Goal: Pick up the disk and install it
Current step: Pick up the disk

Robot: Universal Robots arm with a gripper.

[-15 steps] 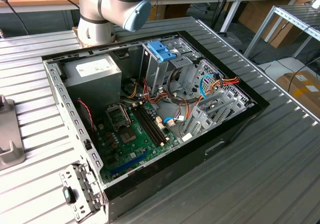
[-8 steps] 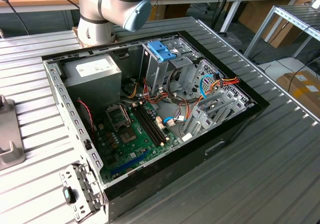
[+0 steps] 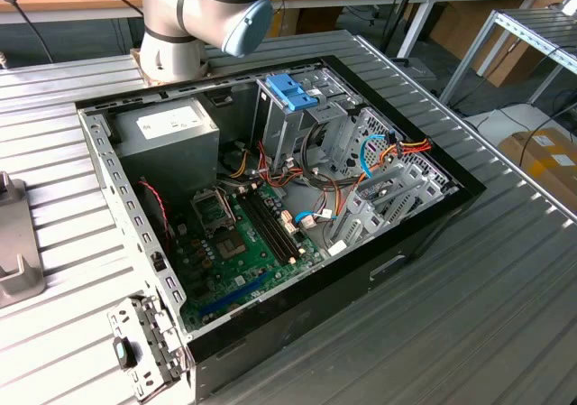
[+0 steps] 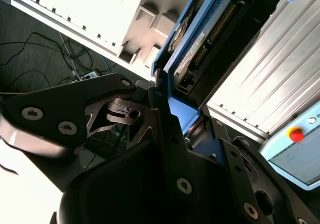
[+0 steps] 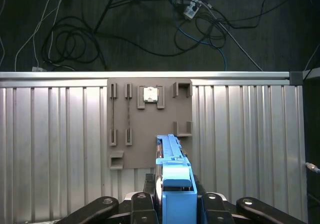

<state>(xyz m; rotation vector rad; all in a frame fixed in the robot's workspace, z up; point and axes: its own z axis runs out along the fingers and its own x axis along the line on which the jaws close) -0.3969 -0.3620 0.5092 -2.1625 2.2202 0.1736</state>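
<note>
- Ribbed metal tabletop (image 5: 60,149) spreads out below the arm. Past its far edge in the first wrist view there is dark floor with loose cables (image 5: 75,39).
- Seen edge-on in that view, the disk (image 5: 172,166) shows its light-blue plastic frame. The gripper (image 5: 175,204) is clamped shut on it, with black fingers (image 5: 142,206) on either side.
- In the second wrist view the disk (image 4: 192,47) juts out from the fingers (image 4: 165,129). Its dark body sits inside the blue carrier, and a row of connector pins runs along one side.
- Behind the disk in the first wrist view, a flat brown fixture plate (image 5: 145,139) with slots and small brackets lies on the tabletop. A small square chip (image 5: 151,95) sits in one of its holders. Whether the disk touches the plate cannot be told.
- A pendant (image 4: 300,154) with a red button lies beside the table in the second wrist view.
- In the exterior view an open computer case (image 3: 406,252) lies on its side on the tabletop.
- Inside the case are a green motherboard (image 3: 243,243), a grey power supply (image 3: 171,130) and a metal drive cage (image 3: 284,130) topped by a blue-handled carrier (image 3: 293,91).
- The arm's base (image 3: 176,40) stands just behind the case.
- A grey holder (image 3: 13,252) sits at the exterior view's left edge.
</note>
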